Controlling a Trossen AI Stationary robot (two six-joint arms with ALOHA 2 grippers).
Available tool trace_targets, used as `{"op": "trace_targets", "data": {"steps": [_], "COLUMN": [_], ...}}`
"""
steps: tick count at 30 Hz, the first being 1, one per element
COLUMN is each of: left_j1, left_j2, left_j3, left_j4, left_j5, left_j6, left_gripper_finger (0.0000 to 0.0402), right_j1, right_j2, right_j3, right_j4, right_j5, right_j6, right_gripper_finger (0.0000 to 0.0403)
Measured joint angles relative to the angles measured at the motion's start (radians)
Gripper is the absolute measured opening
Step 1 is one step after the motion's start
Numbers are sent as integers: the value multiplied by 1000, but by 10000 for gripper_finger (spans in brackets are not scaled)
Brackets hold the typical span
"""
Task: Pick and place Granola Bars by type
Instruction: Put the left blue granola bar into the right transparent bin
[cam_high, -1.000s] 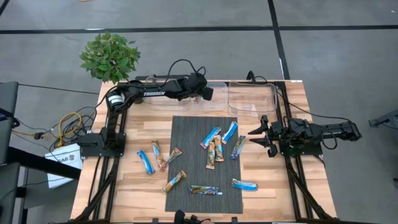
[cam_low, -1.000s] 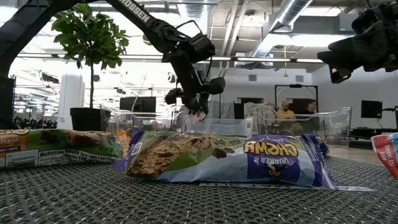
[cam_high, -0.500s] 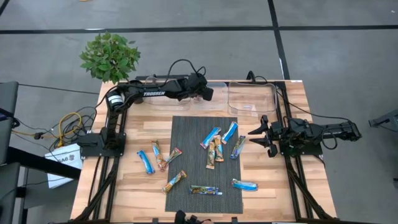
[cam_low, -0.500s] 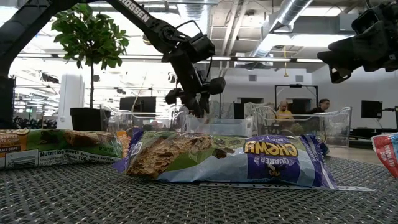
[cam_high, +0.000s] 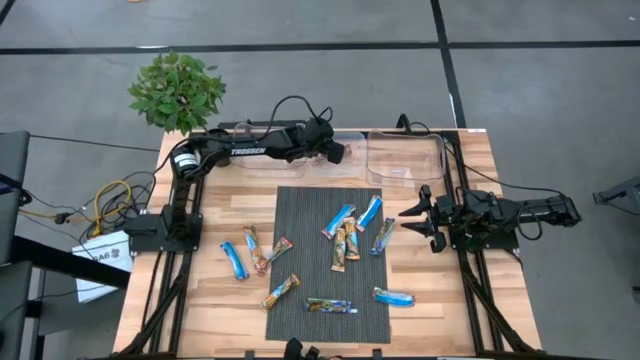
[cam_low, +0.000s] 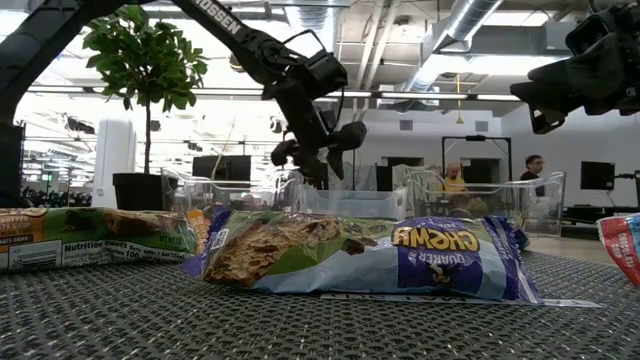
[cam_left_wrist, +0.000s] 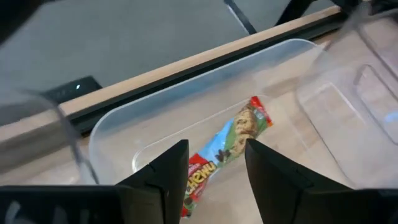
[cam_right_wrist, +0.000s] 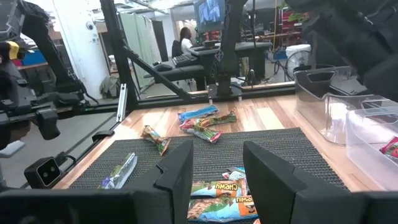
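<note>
Three clear plastic bins stood side by side at the far edge of the wooden desk: the left bin, the middle bin and the right bin. A dark woven mat covered the middle of the desk, and a potted plant stood just off the far-left corner. Nothing lay between the bins and the mat.

The left hand hung over the middle bin with its fingers spread apart and holding nothing. In the left wrist view, one granola bar, blue with a red end, lay flat on the floor of that bin directly below the parted fingers; its long axis ran diagonally across the bin.

The right hand hovered off the mat's right edge, fingers wide apart and empty, just beside a blue bar whose long axis ran slightly oblique to the mat's edge.

The other granola bars lay scattered. A cluster of five, counting that blue bar, sat on the mat's upper right, mostly pointing towards the bins. Two tan-orange bars lay at the mat's left edge, three more bars sat on bare wood to the left and right, and one bar lay crosswise near the front.
</note>
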Motion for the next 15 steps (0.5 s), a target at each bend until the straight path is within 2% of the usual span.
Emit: {"op": "trace_targets", "data": {"steps": [8,15], "left_j1": [-45,-113], "left_j2": [-1,-2], "left_j3": [0,0], "left_j4": [125,167], "left_j5": [41,160], "left_j6": [192,433], "left_gripper_finger": [151,151], "right_j1": [0,0], "right_j2": [0,0], "right_j3": [0,0], "right_j4": [0,0], "right_j5": [0,0], "right_j6": [0,0], "right_gripper_finger": [134,133]}}
